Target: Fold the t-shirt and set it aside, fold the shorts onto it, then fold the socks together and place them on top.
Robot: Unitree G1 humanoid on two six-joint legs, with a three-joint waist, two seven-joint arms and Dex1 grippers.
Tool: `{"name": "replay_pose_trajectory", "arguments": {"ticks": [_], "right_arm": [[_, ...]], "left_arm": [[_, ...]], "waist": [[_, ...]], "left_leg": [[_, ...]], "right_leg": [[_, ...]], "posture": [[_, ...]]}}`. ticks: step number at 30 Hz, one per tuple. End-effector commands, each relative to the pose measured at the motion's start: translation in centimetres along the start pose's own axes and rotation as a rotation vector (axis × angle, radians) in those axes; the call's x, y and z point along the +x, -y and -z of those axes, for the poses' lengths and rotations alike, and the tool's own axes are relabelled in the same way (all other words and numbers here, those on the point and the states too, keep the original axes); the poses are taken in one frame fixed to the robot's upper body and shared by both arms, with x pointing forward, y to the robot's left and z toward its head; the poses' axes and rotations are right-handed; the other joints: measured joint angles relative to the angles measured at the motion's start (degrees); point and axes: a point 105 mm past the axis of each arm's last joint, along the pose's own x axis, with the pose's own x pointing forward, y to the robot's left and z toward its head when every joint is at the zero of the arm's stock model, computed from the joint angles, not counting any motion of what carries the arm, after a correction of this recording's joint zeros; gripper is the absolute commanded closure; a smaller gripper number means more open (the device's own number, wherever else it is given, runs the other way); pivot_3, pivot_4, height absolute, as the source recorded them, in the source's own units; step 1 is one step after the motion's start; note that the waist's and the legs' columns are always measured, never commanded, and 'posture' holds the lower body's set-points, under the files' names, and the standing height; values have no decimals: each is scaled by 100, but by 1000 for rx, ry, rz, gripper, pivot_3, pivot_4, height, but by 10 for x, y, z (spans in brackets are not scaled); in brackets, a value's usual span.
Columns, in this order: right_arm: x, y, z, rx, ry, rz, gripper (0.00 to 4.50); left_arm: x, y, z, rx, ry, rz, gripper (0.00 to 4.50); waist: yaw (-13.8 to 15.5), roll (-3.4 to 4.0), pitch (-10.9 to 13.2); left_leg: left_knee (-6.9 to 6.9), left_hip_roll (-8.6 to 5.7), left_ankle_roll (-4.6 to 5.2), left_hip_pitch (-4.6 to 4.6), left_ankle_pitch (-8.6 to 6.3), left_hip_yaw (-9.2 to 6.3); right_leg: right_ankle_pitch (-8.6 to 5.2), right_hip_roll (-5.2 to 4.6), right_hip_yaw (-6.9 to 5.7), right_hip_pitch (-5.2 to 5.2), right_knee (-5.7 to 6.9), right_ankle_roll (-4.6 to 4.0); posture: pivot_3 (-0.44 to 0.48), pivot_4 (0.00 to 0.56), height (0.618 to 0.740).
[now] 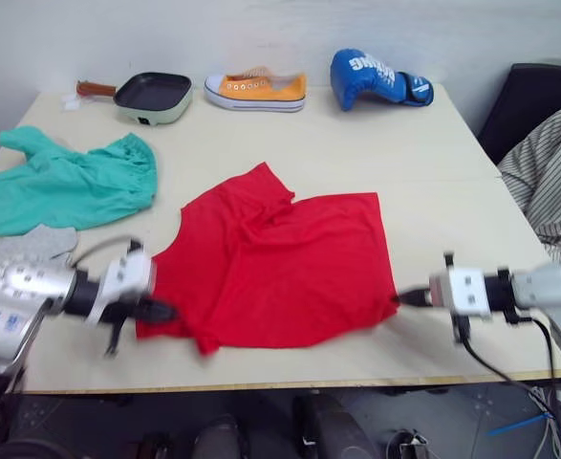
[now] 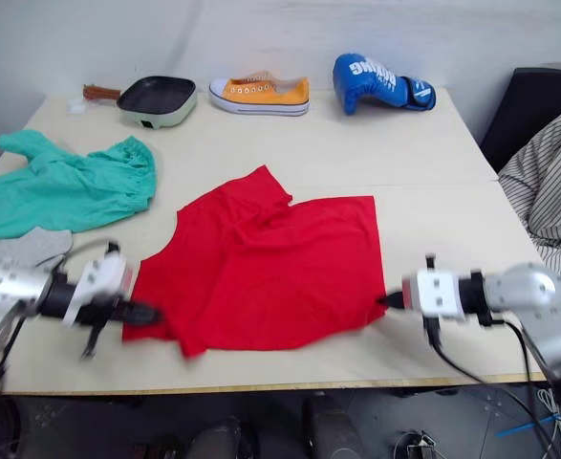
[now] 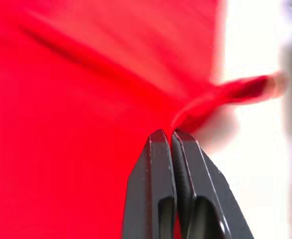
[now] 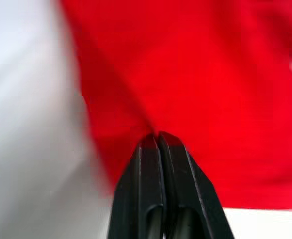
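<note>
The red t-shirt (image 1: 275, 263) lies spread and rumpled in the middle of the table. My left gripper (image 1: 161, 310) is shut on the t-shirt's near left edge; in the left wrist view its fingers (image 3: 158, 164) pinch red cloth (image 3: 86, 99). My right gripper (image 1: 401, 297) is shut on the near right corner, with the fingers (image 4: 150, 164) closed on the red cloth (image 4: 195, 74). The teal-green shorts (image 1: 65, 182) lie crumpled at the table's left. A light grey sock (image 1: 32, 247) lies just in front of the shorts, partly behind my left arm.
Along the table's far edge stand a small pale green pan (image 1: 151, 96), an orange sneaker (image 1: 256, 91) and a blue boxing glove (image 1: 376, 76). A dark chair with striped cloth (image 1: 548, 172) stands off the right side. The table's front edge (image 1: 290, 382) runs just below both grippers.
</note>
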Motion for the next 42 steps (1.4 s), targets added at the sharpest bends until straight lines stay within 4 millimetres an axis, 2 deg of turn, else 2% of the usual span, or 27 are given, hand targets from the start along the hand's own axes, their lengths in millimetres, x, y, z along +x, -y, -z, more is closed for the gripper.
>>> {"name": "replay_pose_trajectory", "arguments": {"ticks": [1,3,4,6,8,10,12,18,22,24,26,27,34,37,40,42], "right_arm": [[-39,107,-22,-104,17,533,4500],[-74,156,-45,-196,41,803,4500],[-95,169,-61,-301,34,887,4500],[-115,180,-77,-424,26,966,4500],[-121,173,-89,-484,76,917,4500],[-108,146,-83,-482,85,727,4500],[-92,121,-71,-414,86,587,4500],[-53,54,-38,-243,64,321,4500],[-35,11,-20,-150,41,163,4500],[-34,-9,-13,-109,17,78,4500],[-34,-21,-7,-70,4,33,4500],[-34,-26,-5,-50,-2,17,4500],[-38,-60,2,95,-26,-152,4500],[-43,-72,-5,206,-7,-244,4500],[-43,-62,-9,302,30,-239,4500],[-37,-36,-2,253,16,-118,4500]], "left_arm": [[-45,-107,-81,160,302,-622,4460],[-83,-141,-128,188,485,-856,4460],[-102,-147,-143,190,545,-892,4460],[-123,-153,-160,194,613,-924,4460],[-124,-141,-164,225,595,-788,4460],[-110,-110,-145,232,477,-523,4460],[-98,-81,-114,178,342,-331,4460],[-76,-23,-33,0,55,-112,4460],[-65,13,5,-97,-81,3,4460],[-63,34,23,-134,-149,75,4460],[-63,45,30,-152,-181,104,4460],[-63,49,30,-165,-185,118,4460],[-66,81,36,-253,-236,259,4460],[-70,83,38,-262,-259,285,4460],[-69,71,35,-258,-248,265,4460],[-61,53,31,-217,-211,219,4460]], "waist": [[37,-9,12],[45,-20,81],[36,-19,82],[3,-8,74],[-77,10,59],[-139,19,49],[-219,19,49],[-331,19,60],[-270,13,64],[-250,0,74],[-217,-10,78],[-191,-20,78],[-1,-33,74],[35,-31,75],[44,-30,76],[33,-29,76]], "left_leg": [[-2,1,2,-2,-2,3],[21,3,14,-37,2,16],[15,2,16,-66,11,14],[8,-3,16,-126,12,32],[-7,4,12,-110,15,36],[-5,15,14,-90,16,34],[-4,26,16,-86,17,22],[-23,19,14,-117,11,-66],[-35,15,-49,-60,-6,-89],[-36,11,-63,22,6,-91],[-54,7,-56,106,4,-91],[-63,3,-51,122,4,-90],[-81,0,-50,98,-2,-89],[-92,3,-59,95,-14,-88],[-93,4,-59,96,-16,-90],[-85,2,-57,101,-17,-88]], "right_leg": [[1,-1,1,-3,-2,1],[21,-5,2,-34,6,1],[33,-7,1,-62,-1,6],[32,-13,4,-146,15,5],[20,-14,-21,-146,24,-15],[15,-14,-65,-129,38,-22],[9,-11,-92,-128,43,-32],[-46,-10,-109,-154,23,-87],[-26,-6,-111,-121,51,-95],[-5,-5,-108,-29,34,-90],[-3,-10,-107,71,0,-85],[0,-12,-107,86,-10,-79],[0,-16,-105,59,-14,-78],[-20,-14,-108,46,-15,-86],[-23,-12,-110,48,-15,-85],[-21,-12,-107,56,-15,-81]], "posture": [[0,150,740],[0,150,740],[0,150,740],[0,150,740],[0,150,740],[0,150,740],[0,150,740],[0,150,740],[0,150,740],[0,150,740],[0,150,740],[0,150,740],[0,150,740],[0,150,740],[0,150,740],[0,150,740]]}}
